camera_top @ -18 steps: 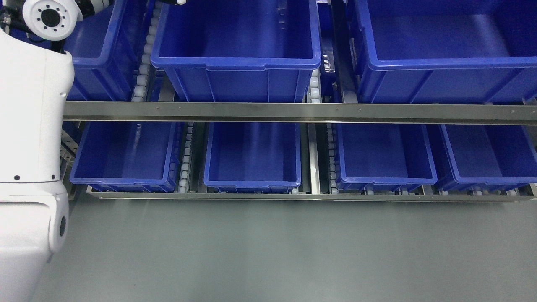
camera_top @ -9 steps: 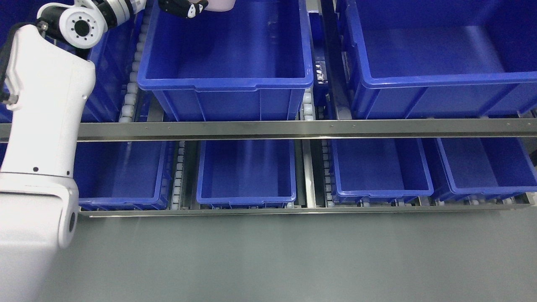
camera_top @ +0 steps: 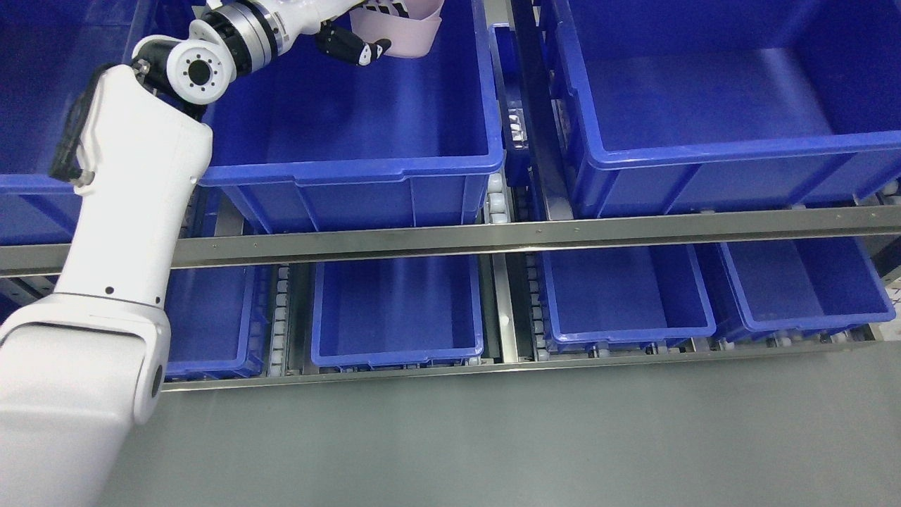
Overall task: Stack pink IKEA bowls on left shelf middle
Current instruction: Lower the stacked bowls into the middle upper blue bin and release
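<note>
My left arm comes in from the lower left and reaches up over the big blue bin (camera_top: 352,169) on the upper shelf level. My left hand (camera_top: 366,32) is at the top edge of the head view, its fingers curled on two stacked pale pink bowls (camera_top: 412,35). The bowls are held over the far part of that bin, and their top is cut off by the picture's edge. The inside of the bin below shows nothing in it. My right arm is out of view.
A steel shelf rail (camera_top: 493,236) runs across the middle. A second large blue bin (camera_top: 704,141) stands at the upper right. Several smaller blue bins (camera_top: 398,310) sit on the lower level. Grey floor (camera_top: 493,436) lies in front of the rack.
The camera has tilted up and shifted, so the whole rack sits lower in the picture. My left hand and the pink bowls have come further into view at the top.
</note>
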`<state>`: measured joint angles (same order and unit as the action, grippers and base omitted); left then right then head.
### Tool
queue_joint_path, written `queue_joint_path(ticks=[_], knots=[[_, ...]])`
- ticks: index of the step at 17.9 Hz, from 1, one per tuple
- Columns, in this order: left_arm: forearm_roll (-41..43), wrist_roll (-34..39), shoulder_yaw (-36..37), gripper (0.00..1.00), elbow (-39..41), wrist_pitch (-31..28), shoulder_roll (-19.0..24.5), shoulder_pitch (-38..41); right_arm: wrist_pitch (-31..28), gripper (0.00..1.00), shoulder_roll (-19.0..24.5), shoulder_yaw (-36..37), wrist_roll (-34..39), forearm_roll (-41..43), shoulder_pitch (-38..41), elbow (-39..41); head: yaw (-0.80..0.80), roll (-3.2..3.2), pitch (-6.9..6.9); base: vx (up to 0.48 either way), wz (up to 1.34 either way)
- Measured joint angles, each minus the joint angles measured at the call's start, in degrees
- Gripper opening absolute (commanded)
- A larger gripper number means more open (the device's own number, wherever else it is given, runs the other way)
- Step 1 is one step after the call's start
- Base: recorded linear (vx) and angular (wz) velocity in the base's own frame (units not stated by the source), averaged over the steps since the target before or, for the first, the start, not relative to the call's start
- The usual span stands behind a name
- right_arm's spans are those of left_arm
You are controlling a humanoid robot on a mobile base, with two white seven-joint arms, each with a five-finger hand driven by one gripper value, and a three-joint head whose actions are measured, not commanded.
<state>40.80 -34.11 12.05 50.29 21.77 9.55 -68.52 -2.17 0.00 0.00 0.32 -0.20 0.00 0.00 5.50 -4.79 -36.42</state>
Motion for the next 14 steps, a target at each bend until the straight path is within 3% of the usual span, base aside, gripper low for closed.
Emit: queue_joint_path(ticks=[3,8,10,14], knots=[[0.06,-0.02,-0.21,0.58,0.0,-0.08,-0.44,0.59,-0.08,1.0,0.0,0.0,0.0,0.09,0.0,0.0,0.0,0.0,0.0,0.031,-0.02],[0.08,-0.02,-0.52,0.84,0.67,-0.09,0.14,0.91,0.11,1.0,0.0,0.0,0.0,-2.39,0.0,0.0,0.0,0.0,0.0,0.006,0.0],[-0.02,-0.15,-0.72,0.93,1.53,-0.1,0.7,0.92,0.14,1.0,0.0,0.0,0.0,-1.5,0.0,0.0,0.0,0.0,0.0,0.0,0.0],[-1.02,-0.42,-2.31,0.98,4.94,-0.48,0.34,0.75,0.18,1.0,0.0,0.0,0.0,-0.52,0.0,0.0,0.0,0.0,0.0,0.0,0.0]])
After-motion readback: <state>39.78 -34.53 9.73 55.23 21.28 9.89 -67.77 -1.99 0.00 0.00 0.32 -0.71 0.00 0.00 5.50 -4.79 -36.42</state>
